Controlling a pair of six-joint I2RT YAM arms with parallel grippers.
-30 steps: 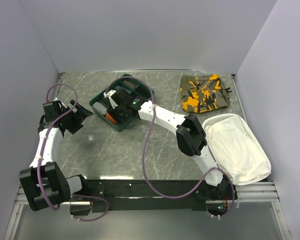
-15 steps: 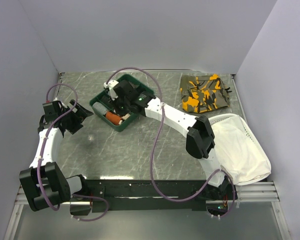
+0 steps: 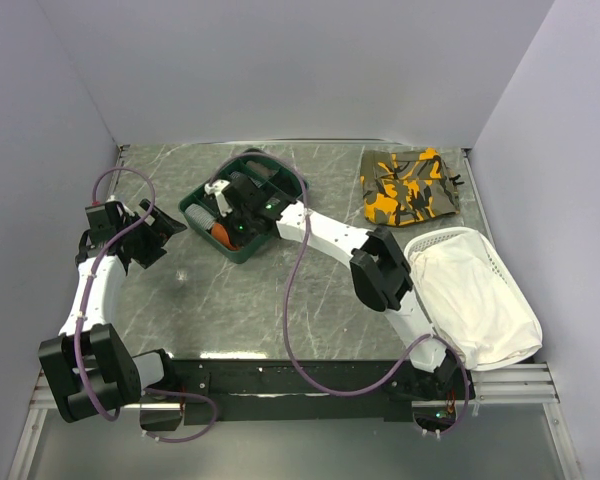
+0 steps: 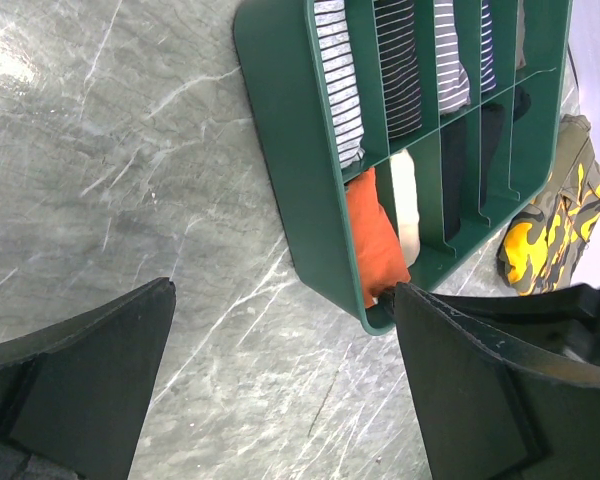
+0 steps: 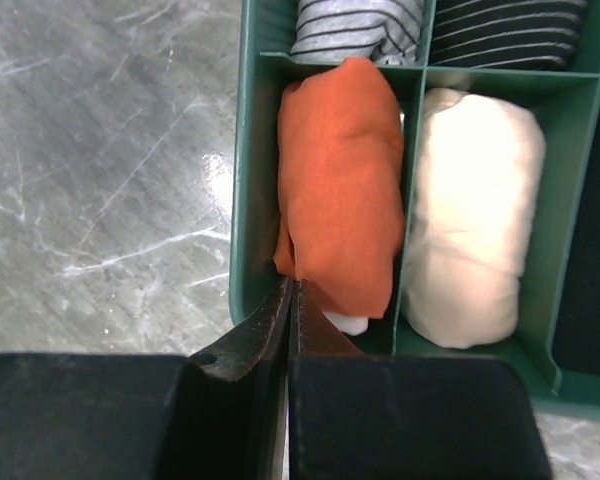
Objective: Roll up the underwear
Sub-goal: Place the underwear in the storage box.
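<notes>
The underwear (image 5: pixel 340 190) is a rust-orange roll lying in the near-left compartment of the green tray (image 5: pixel 250 200), with a bit of white showing at its near end. My right gripper (image 5: pixel 292 285) is shut, its tips touching the roll's near-left corner; no fabric shows between the fingers. From above, the right gripper (image 3: pixel 230 222) reaches over the tray (image 3: pixel 185 210) beside the orange underwear (image 3: pixel 220 234). My left gripper (image 3: pixel 165 232) hangs open left of the tray. In its own view the left gripper (image 4: pixel 280 290) spans bare table, with the underwear (image 4: pixel 372 245) ahead.
A cream roll (image 5: pixel 475 230) fills the compartment beside the underwear, and striped rolls (image 5: pixel 360 25) sit behind. An orange-and-olive camouflage garment (image 3: pixel 410 187) lies at the back right. A white basket with a large white cloth (image 3: pixel 475 300) stands at the right edge.
The right gripper's jaws have closed. The right arm drew back up from the tray and then reached into it again. The left arm has not moved.
</notes>
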